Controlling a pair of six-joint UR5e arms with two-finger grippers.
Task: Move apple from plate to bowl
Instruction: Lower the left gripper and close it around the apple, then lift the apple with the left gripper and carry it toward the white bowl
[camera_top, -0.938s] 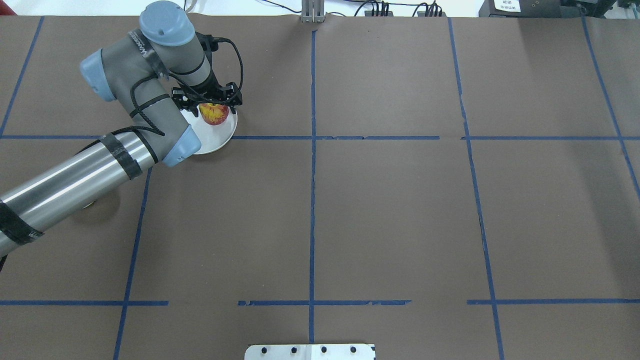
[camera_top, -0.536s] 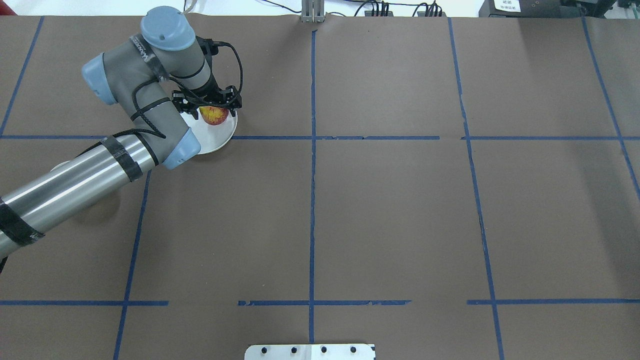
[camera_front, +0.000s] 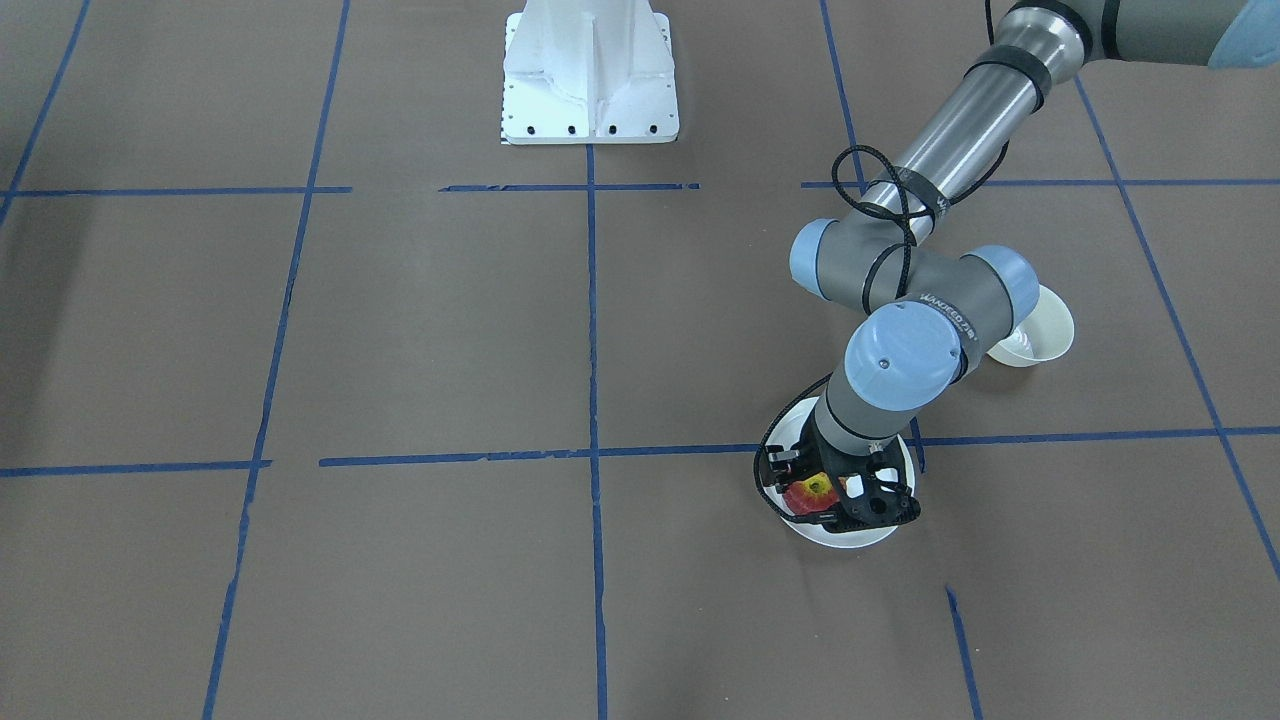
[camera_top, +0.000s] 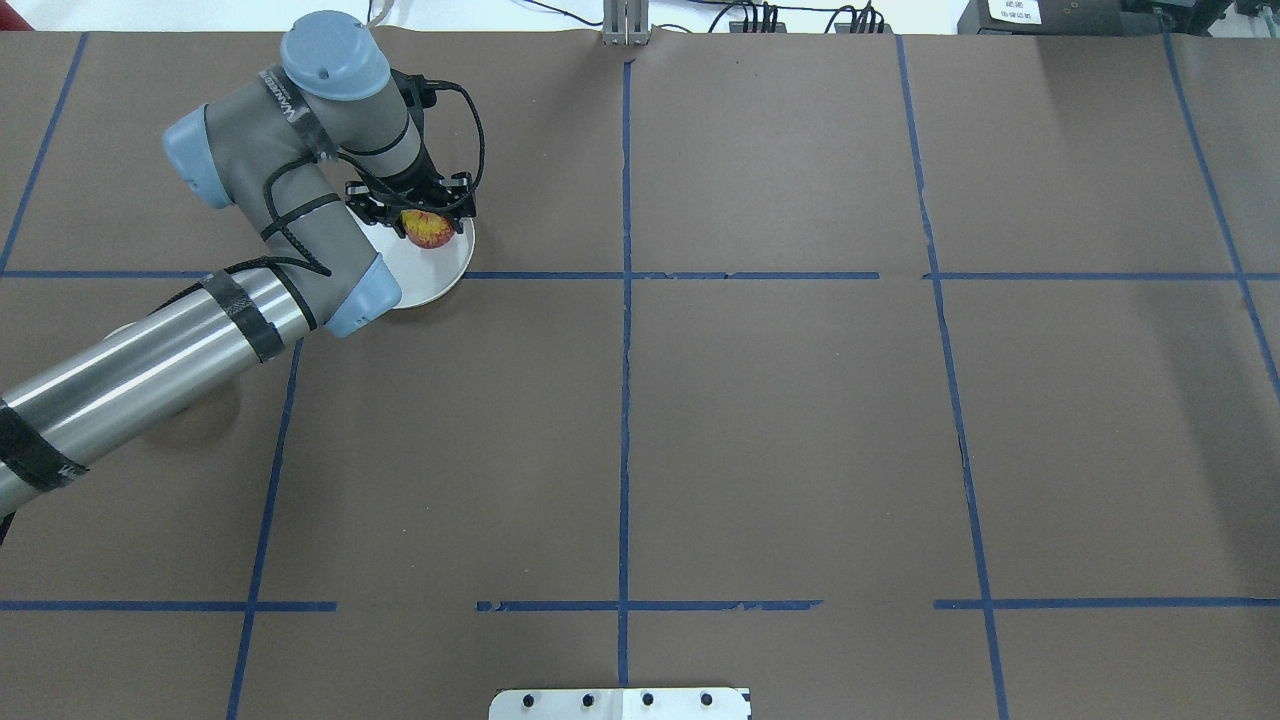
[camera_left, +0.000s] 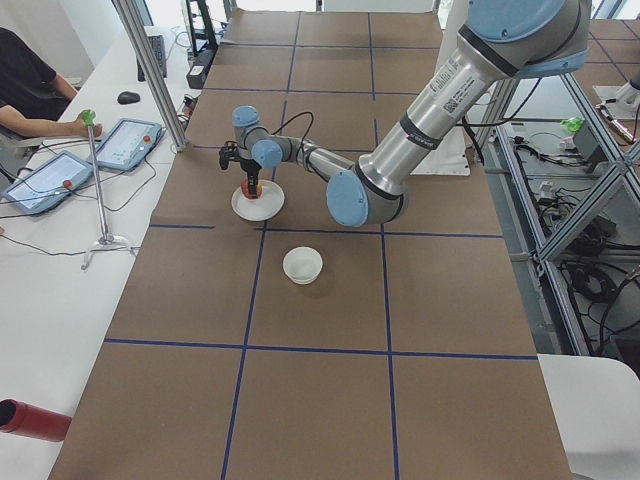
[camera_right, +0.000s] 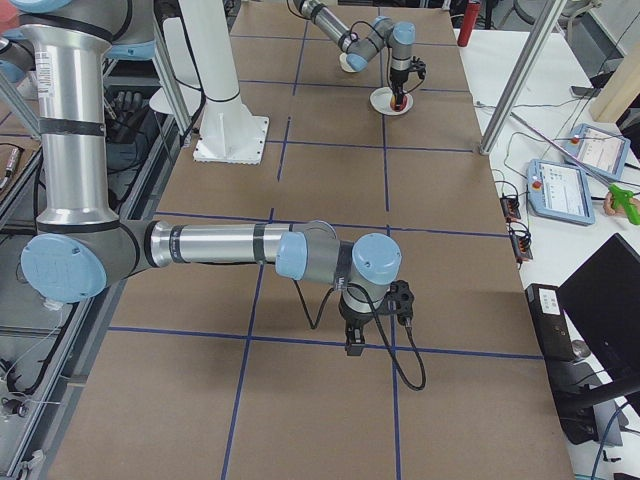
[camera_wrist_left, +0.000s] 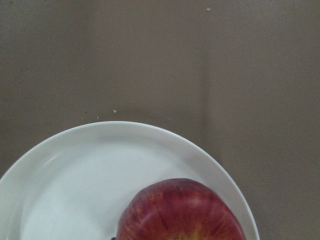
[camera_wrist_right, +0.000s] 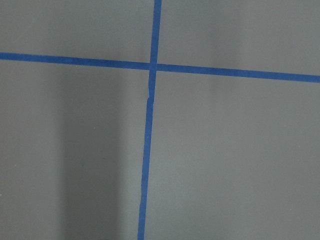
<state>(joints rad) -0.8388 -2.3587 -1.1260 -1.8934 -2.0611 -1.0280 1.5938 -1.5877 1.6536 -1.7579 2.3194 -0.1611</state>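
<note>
The red and yellow apple (camera_top: 428, 229) lies on the far part of the white plate (camera_top: 432, 278), at the table's far left. It also shows in the front view (camera_front: 807, 492) and in the left wrist view (camera_wrist_left: 182, 212), on the plate (camera_wrist_left: 90, 170). My left gripper (camera_top: 413, 208) is down over the apple, jaws closed on it. The cream bowl (camera_front: 1035, 335) stands empty beside the plate, mostly hidden under my left arm in the overhead view. My right gripper (camera_right: 352, 343) hangs over bare table at the other end; I cannot tell whether it is open or shut.
The brown table cover carries a grid of blue tape lines (camera_top: 625, 400). The white robot base (camera_front: 588, 70) stands at the near middle edge. Operator tablets (camera_left: 120, 145) and a stand lie on the side bench beyond the plate.
My left gripper has dropped a little lower around the apple. The apple and plate have stayed in place.
</note>
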